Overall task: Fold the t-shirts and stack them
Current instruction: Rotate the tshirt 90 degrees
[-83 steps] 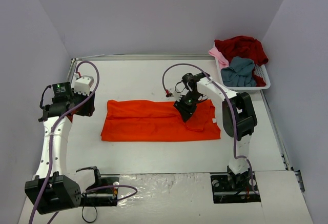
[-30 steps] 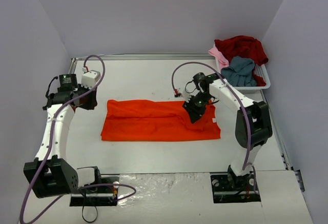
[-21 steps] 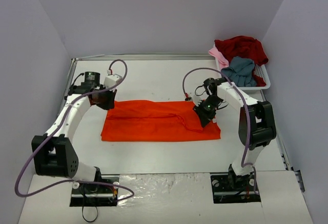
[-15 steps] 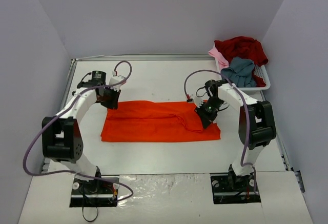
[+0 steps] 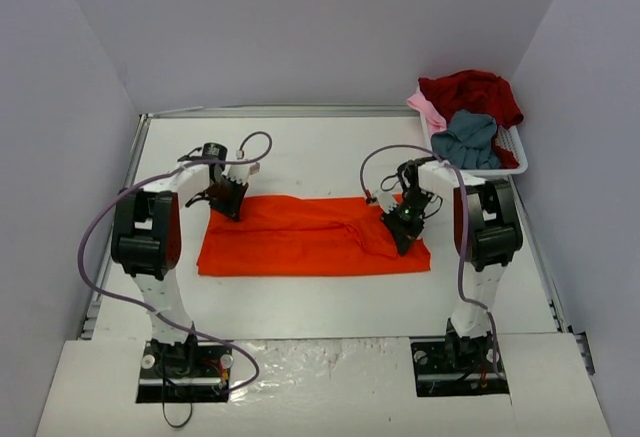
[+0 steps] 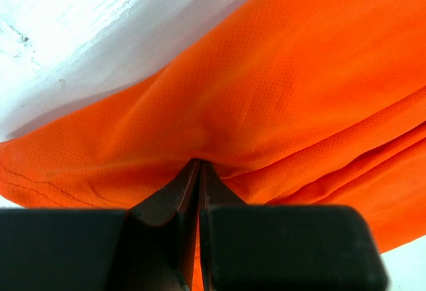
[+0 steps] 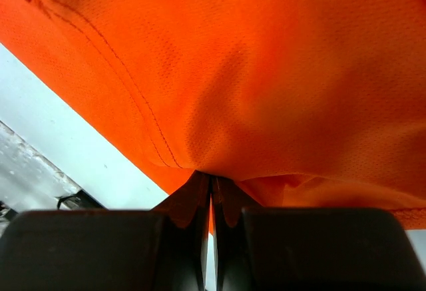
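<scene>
1. The orange-red t-shirt (image 5: 300, 242) lay flat in a long band at the middle of the white table (image 5: 300, 147), its long side running from 9 o'clock to 3 o'clock in the top view.
2. The left gripper (image 5: 228, 207) sat at the shirt's 10 o'clock corner, down on the cloth.
3. In the left wrist view its 2 fingers were pressed together with no gap, and orange mesh cloth was gathered into a pucker right at their tips, so it pinched the shirt's edge.
4. White table showed beyond the cloth toward 11 o'clock in that view.
5. The right gripper (image 5: 400, 229) sat near the shirt's 3 o'clock end, on a raised ridge of folded cloth.
6. In the right wrist view its fingers were likewise closed tight, with the cloth and a stitched hem drawn in to the tips.
7. A white slatted basket (image 5: 512, 147) stood at the table's 2 o'clock corner, well apart from the orange shirt.
8. In it lay a dark red t-shirt (image 5: 470, 92) at 12 o'clock, a grey-blue t-shirt (image 5: 465, 140) at 6 o'clock, and a pale pink t-shirt (image 5: 424, 107) hanging over the 9 o'clock rim.
</scene>
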Robot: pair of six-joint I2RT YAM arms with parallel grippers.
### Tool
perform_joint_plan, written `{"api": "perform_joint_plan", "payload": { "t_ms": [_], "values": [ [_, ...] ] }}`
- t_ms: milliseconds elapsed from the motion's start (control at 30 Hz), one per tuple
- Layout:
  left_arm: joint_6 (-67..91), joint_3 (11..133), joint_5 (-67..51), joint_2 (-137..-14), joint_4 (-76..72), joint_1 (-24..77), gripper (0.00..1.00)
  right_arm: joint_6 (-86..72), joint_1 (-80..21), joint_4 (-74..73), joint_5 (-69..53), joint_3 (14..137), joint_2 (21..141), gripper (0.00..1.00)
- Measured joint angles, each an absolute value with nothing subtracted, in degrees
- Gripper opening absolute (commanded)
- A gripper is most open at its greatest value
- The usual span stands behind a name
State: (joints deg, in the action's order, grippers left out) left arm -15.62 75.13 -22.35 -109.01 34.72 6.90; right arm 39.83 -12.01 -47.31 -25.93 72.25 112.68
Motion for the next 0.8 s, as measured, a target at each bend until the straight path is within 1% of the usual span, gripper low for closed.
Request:
{"api": "perform_joint_plan", "payload": {
  "t_ms": [367,500,800],
  "values": [
    [-14.3,76.1,-19.4,-110.0,35.3,8.6,0.02,37.4,-11.2,-57.1,-26.4,83.3,122.7,0.00],
    [-14.2,75.3,-18.7,-109.4,35.0,8.7,0.02,36.5,-11.1,-60.1,-26.3,89.1,126.5,0.00],
    [-14.3,68.8,-16.1,-104.5,36.4,10.7,0.02,33.8,-10.9,-62.6,-26.8,117.0,139.6,0.00]
  ]
}}
